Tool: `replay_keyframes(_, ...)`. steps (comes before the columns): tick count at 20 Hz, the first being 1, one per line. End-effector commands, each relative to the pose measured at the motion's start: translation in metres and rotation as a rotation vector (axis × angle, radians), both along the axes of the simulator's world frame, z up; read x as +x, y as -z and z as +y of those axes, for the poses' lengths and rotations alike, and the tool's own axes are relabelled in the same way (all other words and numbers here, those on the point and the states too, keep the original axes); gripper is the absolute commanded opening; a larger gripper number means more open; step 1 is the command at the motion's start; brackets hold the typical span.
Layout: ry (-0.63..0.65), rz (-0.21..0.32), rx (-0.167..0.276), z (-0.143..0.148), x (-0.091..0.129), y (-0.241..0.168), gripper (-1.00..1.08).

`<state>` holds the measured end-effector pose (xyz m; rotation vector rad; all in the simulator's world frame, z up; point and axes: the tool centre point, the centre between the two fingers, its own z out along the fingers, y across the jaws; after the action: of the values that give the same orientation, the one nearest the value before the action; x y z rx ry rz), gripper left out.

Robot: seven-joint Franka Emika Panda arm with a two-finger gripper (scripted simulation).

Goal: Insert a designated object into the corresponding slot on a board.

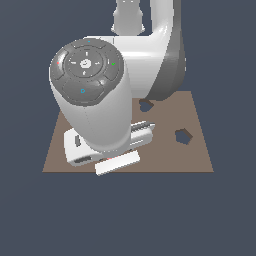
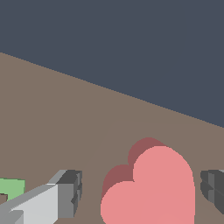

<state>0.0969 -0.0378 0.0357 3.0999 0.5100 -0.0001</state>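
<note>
Pincer point(image 2: 140, 192) fingers point(image 2: 68, 194) stand apart, straddling the pink heart piece point(image 2: 151, 188) on the board point(image 2: 65, 118); no writing is legible.

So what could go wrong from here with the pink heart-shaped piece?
The gripper is open, its fingers flanking the pink heart-shaped piece but apart from it; closing unevenly could push it aside. In the exterior view the arm partly hides the lobed dark slot on the brown rectangular board, so alignment is hard to check.
</note>
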Motion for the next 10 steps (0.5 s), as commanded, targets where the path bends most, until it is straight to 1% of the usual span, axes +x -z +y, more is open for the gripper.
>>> replay_keyframes(1,0.000,0.000,0.000,-0.0001,0.0001,0.0054,1.00)
replay_keyframes(2,0.000,0.000,0.000,-0.0001,0.0001,0.0058,1.00)
replay_keyframes(3,0.000,0.000,0.000,-0.0001,0.0001,0.0058,-1.00)
replay_keyframes(10,0.000,0.000,0.000,-0.0001,0.0001,0.0058,-1.00)
